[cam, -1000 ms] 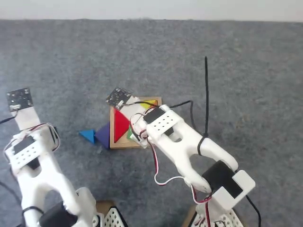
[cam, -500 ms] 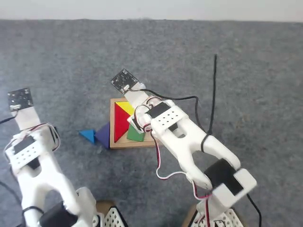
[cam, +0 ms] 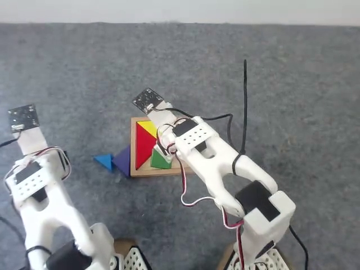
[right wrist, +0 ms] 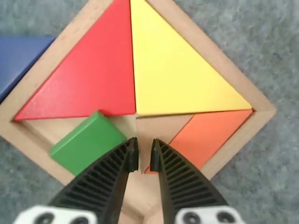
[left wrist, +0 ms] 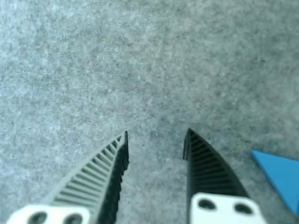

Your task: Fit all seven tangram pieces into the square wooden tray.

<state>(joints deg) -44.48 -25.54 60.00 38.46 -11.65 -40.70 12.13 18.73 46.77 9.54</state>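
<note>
You have five pieces in the wooden tray (cam: 133,147) at the centre of the high view. The red triangle (right wrist: 88,79), yellow triangle (right wrist: 180,74) and orange piece (right wrist: 210,133) look seated, but the green piece (right wrist: 86,142) lies askew. The dark blue piece (cam: 121,160) and light blue triangle (cam: 103,161) wait just left of the tray; the seventh, a small wood-coloured triangle, is in the tray beside the orange piece. Your right gripper (right wrist: 142,156) hangs over the tray's middle, jaws nearly together and empty. Your left gripper (left wrist: 155,140), at lower left, gapes over bare carpet (left wrist: 140,56).
</note>
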